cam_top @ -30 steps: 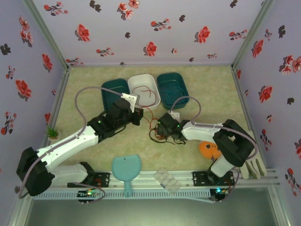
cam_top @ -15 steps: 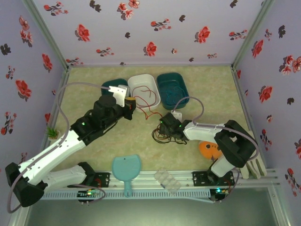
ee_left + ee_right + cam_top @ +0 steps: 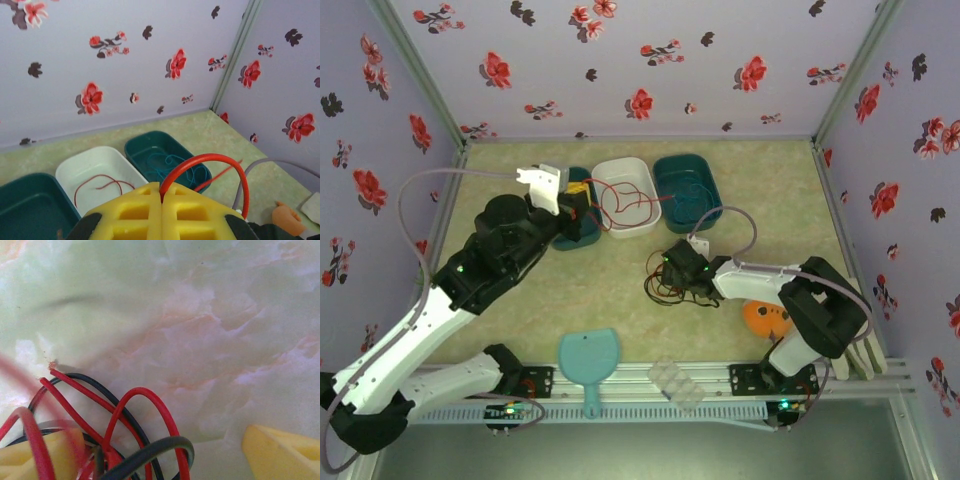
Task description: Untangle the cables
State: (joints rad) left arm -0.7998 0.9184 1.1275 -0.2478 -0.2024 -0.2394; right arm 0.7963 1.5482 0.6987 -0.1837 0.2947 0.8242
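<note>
My left gripper (image 3: 584,200) is raised beside the white tray (image 3: 642,172), and its yellow fingers (image 3: 130,215) are shut on the red cable (image 3: 206,159). That cable arcs up from the pinch, and a thin red strand (image 3: 99,181) lies in the white tray (image 3: 75,167). A blue-teal cable (image 3: 167,164) is coiled in the right teal tray (image 3: 708,175). On the table a tangle of black and red cables (image 3: 663,288) lies under my right gripper (image 3: 672,272). The right gripper (image 3: 150,452) is open, with loose red and black loops (image 3: 145,405) between its yellow fingertips (image 3: 280,450).
A second teal tray (image 3: 558,238) sits partly under the left wrist. Along the near rail are a light blue paddle (image 3: 588,358), a clear plastic insert (image 3: 678,382), an orange object (image 3: 763,318) and a pale glove (image 3: 860,355). A small green plant (image 3: 432,282) stands by the left wall.
The left arm has risen and swung back to the left, drawing the red cable up over the white tray. The right gripper stays low on the tangle, its fingers slightly narrower.
</note>
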